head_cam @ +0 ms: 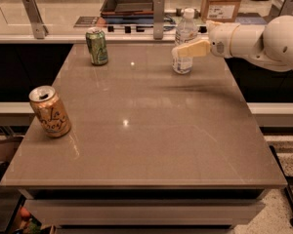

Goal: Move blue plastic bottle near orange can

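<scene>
The blue plastic bottle point(186, 31), clear with a white cap, stands upright at the far right of the table. My gripper point(179, 50) reaches in from the right at the bottle's mid height and crosses in front of its label. The white arm point(263, 38) stretches off to the right. The orange can point(50, 112) stands at the left edge of the table, nearer the front, far from the bottle and the gripper.
A green can point(97, 46) stands at the far left of the brown table point(151, 145). Behind the table runs a counter with a dark tray point(131, 2), metal posts point(158, 16) and a cardboard box point(223, 2).
</scene>
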Controlling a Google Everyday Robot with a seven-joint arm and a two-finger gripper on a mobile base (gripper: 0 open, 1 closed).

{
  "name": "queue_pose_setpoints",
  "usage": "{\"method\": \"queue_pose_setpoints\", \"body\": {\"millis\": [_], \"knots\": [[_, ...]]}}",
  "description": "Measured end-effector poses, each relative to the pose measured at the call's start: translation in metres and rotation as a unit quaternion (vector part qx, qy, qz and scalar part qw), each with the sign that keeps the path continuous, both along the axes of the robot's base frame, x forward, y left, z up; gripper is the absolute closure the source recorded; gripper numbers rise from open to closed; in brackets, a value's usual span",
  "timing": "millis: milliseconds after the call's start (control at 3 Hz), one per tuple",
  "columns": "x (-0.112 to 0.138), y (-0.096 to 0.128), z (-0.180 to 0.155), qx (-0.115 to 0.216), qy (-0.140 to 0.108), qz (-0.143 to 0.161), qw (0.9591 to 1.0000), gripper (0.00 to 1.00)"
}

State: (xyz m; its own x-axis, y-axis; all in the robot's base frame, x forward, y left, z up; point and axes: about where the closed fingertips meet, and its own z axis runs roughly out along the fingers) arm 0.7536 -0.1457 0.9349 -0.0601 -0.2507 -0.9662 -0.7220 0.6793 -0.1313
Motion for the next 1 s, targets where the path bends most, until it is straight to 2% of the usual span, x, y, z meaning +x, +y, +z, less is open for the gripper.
{"method": "queue_pose_setpoints", "body": {"millis": [333,1000], "knots": [[0.0136,0.0125,0.0023,0.010,0.000,0.016,0.9998,0.00],[0.0148,0.0186,0.0024,0.011,0.000,0.020,0.9997,0.41]]}}
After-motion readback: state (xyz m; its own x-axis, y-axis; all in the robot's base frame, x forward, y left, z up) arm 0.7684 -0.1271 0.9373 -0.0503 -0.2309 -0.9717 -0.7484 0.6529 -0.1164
